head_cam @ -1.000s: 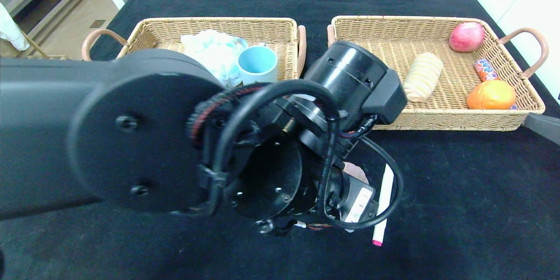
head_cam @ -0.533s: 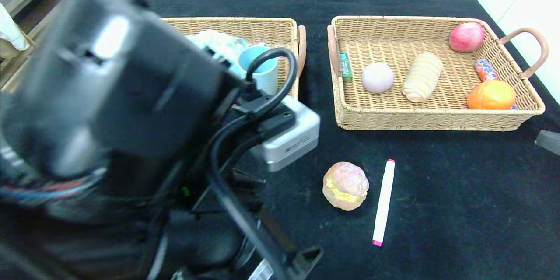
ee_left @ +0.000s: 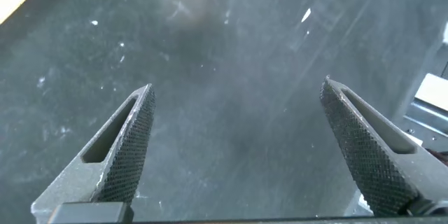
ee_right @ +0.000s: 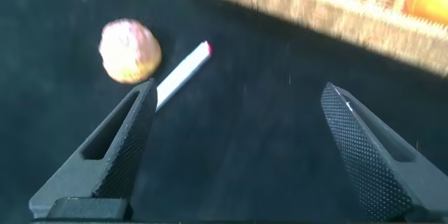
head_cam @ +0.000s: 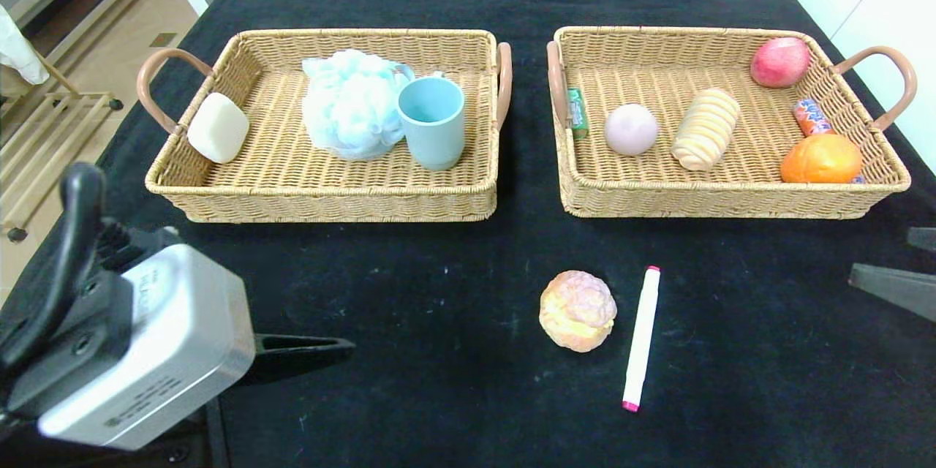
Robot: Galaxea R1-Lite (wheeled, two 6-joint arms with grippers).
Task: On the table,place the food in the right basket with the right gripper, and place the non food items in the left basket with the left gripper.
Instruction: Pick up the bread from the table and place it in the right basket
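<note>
Lying on the black worktop just in front of the right basket are a cream puff and a white marker with pink ends, the marker just beside the puff on the side away from the left basket, the two not touching. Inside the left basket sit a white soap bar against its outer end, a blue bath pouf and a blue cup, upright and touching the pouf. The right basket holds a green tube along the wall nearest the left basket, then a pale round bun, a ridged bread roll, a red apple, a wrapped candy and an orange. The left hand hovers over bare worktop, well in front of the left basket, its fingers spread wide with nothing between them. The right hand hangs in front of the right basket's outer corner, fingers likewise spread and empty, puff and marker ahead of it.
</note>
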